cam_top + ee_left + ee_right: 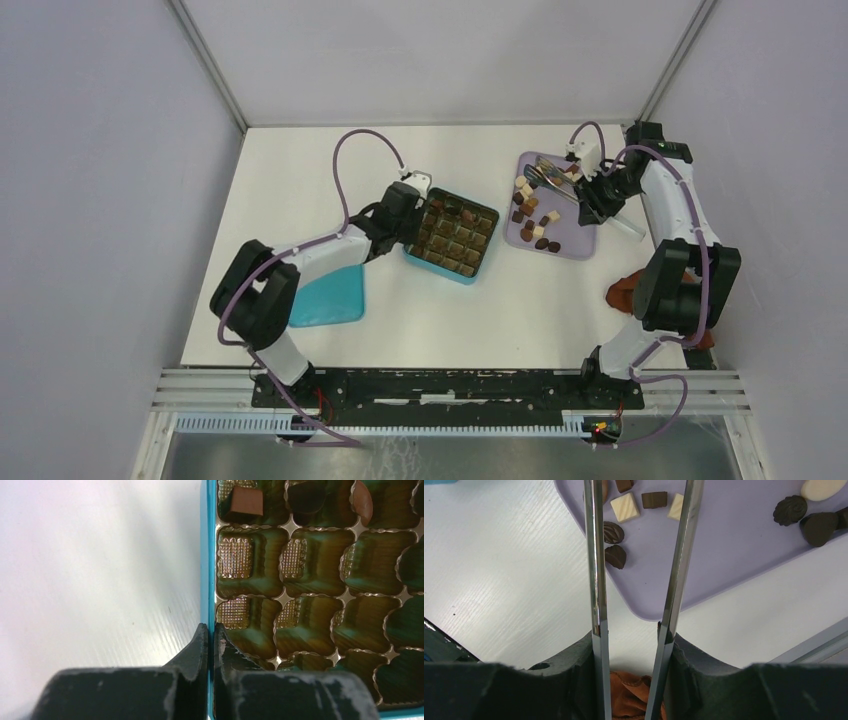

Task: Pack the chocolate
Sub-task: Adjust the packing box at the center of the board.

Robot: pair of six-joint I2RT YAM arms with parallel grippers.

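Teal box [205,555] first: your left gripper [211,630] has its jaws pinched together on the wall at the box's 9 o'clock side. Hold it firm so the box cannot slide. Few cups are filled. Most of the chocolate [625,507] lies on the lilac tray [724,555], at 2 o'clock on the table. Your right gripper [631,642] is clamped on the tongs [596,580], whose blades stand apart. Straddle one piece squarely and squeeze gently.
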